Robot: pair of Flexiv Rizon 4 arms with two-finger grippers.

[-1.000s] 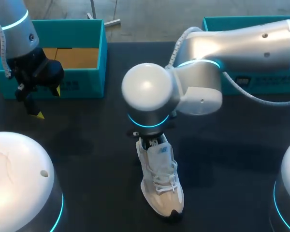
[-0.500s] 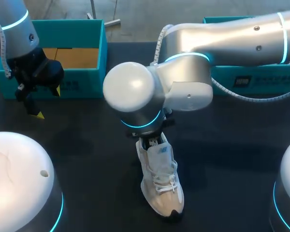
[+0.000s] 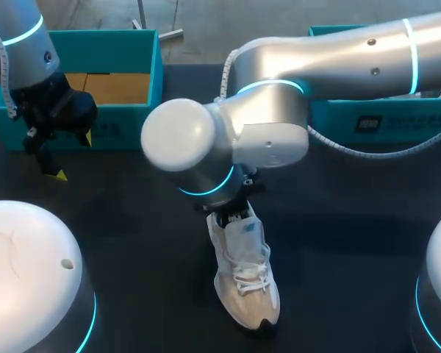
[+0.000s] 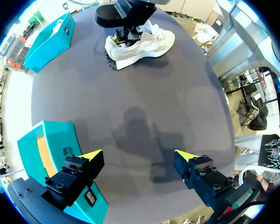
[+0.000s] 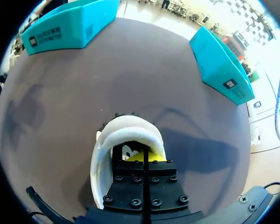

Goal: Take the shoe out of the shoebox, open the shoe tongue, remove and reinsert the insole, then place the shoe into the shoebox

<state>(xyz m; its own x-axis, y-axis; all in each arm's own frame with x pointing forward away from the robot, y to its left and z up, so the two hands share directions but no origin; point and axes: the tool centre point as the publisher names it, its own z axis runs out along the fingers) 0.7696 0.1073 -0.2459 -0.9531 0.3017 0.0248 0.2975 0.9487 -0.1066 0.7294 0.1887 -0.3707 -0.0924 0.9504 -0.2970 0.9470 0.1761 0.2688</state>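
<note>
The right gripper (image 5: pixel 143 157) has its fingers pressed together inside the heel opening of the white shoe (image 5: pixel 126 133); whether they pinch anything cannot be told. In the head view the shoe stands on the table (image 3: pixel 132 220) at 6 o'clock, toe toward 5. The left gripper (image 4: pixel 137 155) hangs spread wide and holds nothing, beside the teal shoebox (image 3: pixel 121 131) at 10 o'clock.

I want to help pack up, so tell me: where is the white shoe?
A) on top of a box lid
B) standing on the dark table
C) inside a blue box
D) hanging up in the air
B: the white shoe stands on the dark table, with the right gripper dipped into its opening.
</note>
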